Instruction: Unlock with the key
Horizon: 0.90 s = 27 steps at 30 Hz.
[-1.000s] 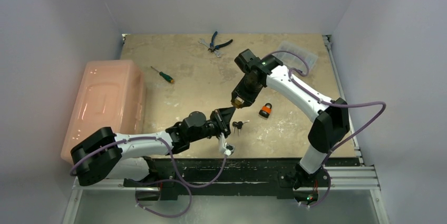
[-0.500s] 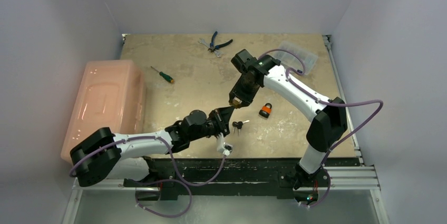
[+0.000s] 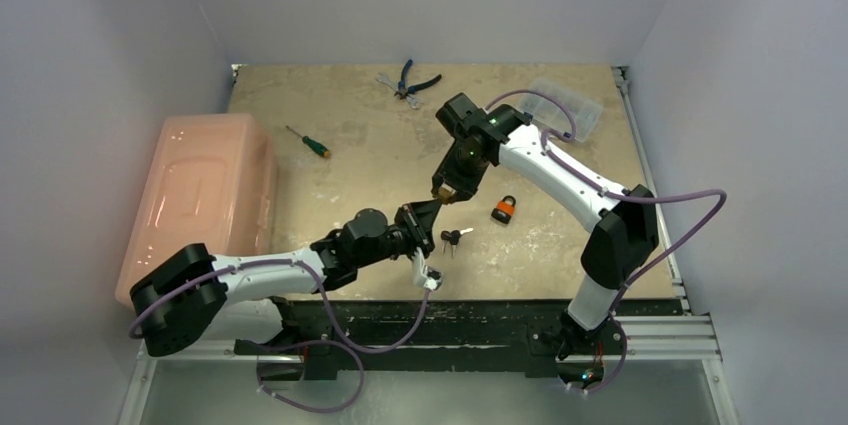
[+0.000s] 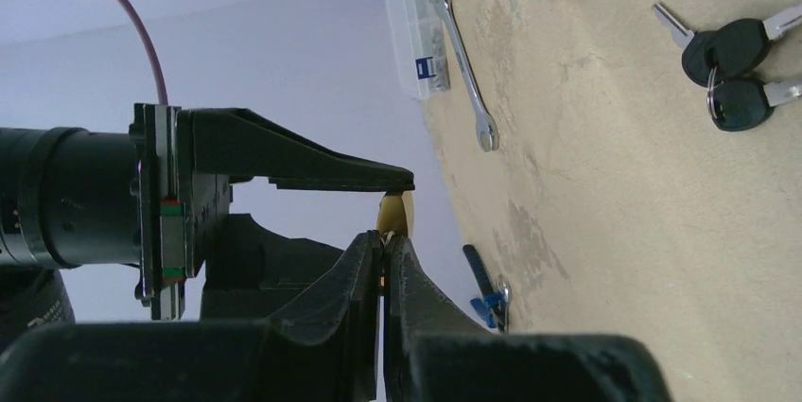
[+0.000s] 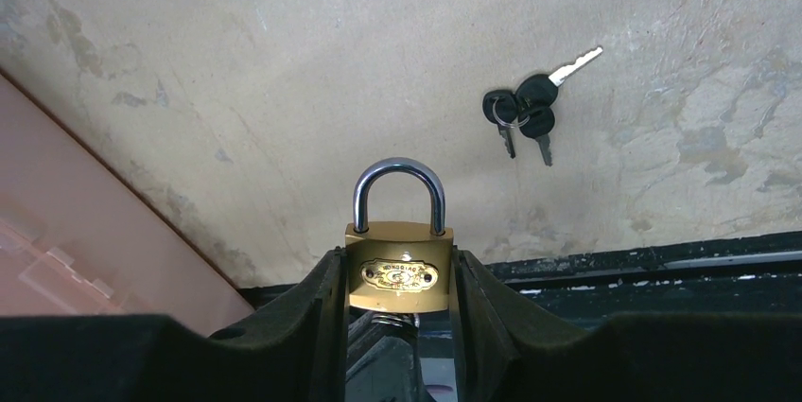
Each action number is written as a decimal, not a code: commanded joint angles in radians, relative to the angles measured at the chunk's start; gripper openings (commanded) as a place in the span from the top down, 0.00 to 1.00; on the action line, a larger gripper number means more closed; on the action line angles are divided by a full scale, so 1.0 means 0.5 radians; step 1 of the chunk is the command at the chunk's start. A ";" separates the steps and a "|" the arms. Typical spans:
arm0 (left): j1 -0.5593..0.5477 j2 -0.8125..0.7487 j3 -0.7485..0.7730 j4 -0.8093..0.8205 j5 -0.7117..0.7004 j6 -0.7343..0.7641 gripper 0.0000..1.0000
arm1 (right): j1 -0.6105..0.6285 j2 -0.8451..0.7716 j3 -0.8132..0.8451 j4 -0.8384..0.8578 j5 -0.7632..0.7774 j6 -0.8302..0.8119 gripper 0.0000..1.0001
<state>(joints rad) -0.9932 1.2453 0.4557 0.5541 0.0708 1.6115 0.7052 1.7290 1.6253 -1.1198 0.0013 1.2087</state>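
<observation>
My right gripper (image 5: 398, 265) is shut on a brass padlock (image 5: 398, 270), its fingers against the body's two sides. The steel shackle (image 5: 398, 180) points away from the camera and sits closed in the body. In the top view the right gripper (image 3: 446, 191) hangs above the table's middle. My left gripper (image 3: 430, 209) meets it from below left. The left gripper (image 4: 383, 243) is shut on the key (image 4: 382, 279), a thin sliver between its pads, right under the padlock (image 4: 397, 213). A metal ring (image 5: 394, 319) shows at the lock's underside. The keyhole itself is hidden.
A bunch of black-headed keys (image 3: 455, 237) and a small orange padlock (image 3: 505, 209) lie on the table to the right of the grippers. A pink bin (image 3: 200, 195) stands at the left. A screwdriver (image 3: 305, 141), pliers (image 3: 415, 80), a wrench (image 4: 465, 61) and a clear box (image 3: 570, 103) lie further back.
The right gripper with the padlock has drifted slightly left, and the left gripper has shifted a little up and left with it. Both grips are unchanged.
</observation>
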 commanded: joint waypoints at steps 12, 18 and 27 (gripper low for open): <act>0.121 0.037 0.112 0.035 -0.135 0.194 1.00 | 0.158 -0.043 0.056 -0.120 -0.115 0.003 1.00; 0.153 0.005 0.113 -0.036 -0.135 0.269 1.00 | 0.207 -0.016 0.085 -0.112 -0.103 -0.001 1.00; 0.182 -0.077 0.084 -0.066 -0.133 0.244 0.78 | 0.209 -0.046 0.036 -0.092 -0.126 0.075 1.00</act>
<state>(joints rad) -0.9447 1.2366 0.4641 0.4961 0.0803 1.7294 0.7547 1.7290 1.6306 -1.0721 0.0864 1.2179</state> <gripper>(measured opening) 0.190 0.421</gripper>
